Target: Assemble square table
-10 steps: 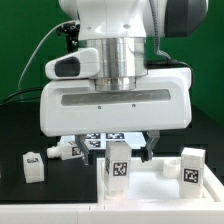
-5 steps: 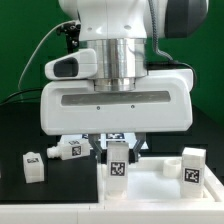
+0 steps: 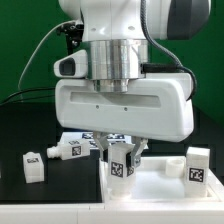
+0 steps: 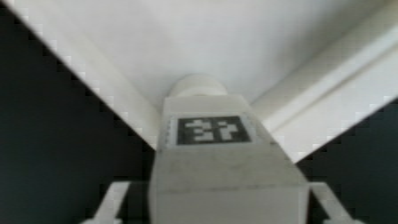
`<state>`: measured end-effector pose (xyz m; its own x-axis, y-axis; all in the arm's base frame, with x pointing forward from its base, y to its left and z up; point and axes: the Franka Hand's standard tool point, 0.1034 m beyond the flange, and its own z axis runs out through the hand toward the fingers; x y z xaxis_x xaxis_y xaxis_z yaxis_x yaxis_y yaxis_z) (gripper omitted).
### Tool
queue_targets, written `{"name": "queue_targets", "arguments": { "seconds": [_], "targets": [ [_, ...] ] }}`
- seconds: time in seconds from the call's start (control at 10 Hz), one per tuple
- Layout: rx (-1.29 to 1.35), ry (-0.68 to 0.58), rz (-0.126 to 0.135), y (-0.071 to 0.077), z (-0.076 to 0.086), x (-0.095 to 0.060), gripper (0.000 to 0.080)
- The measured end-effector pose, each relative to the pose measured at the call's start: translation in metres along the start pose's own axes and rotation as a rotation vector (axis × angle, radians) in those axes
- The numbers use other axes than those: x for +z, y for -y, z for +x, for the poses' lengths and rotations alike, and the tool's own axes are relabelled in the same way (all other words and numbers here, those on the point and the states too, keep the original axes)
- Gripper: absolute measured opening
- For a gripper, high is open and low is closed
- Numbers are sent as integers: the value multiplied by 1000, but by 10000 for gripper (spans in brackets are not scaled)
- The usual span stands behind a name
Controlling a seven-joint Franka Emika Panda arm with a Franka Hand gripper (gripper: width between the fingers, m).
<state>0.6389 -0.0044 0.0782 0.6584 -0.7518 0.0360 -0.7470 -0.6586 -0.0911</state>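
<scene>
The square table's white slab (image 3: 160,186) lies at the front, in the exterior view's right half. A white tag-marked leg (image 3: 123,164) stands upright at its near-left corner. My gripper (image 3: 122,158) is shut on this leg, one finger on each side. In the wrist view the leg (image 4: 214,150) fills the middle, its tag facing the camera, with the slab (image 4: 214,40) behind it. The fingers (image 4: 121,200) press against the leg's sides. A second leg (image 3: 199,168) stands on the slab's right part.
Two loose white legs (image 3: 34,165) (image 3: 63,152) lie on the black table at the exterior view's left. The marker board (image 3: 80,140) shows partly behind the hand. A green wall closes the back.
The jaws closed onto the leg at the slab's corner. Since then the hand has turned and tilted, and the leg has shifted slightly to the exterior view's right.
</scene>
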Motion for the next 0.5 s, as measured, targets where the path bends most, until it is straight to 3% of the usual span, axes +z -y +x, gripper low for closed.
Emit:
{"name": "queue_targets", "arguments": {
  "seconds": [0.3,0.5],
  "targets": [
    [362,23,22,-4,2,1,285],
    [329,22,21,-3,2,1,286]
  ]
}}
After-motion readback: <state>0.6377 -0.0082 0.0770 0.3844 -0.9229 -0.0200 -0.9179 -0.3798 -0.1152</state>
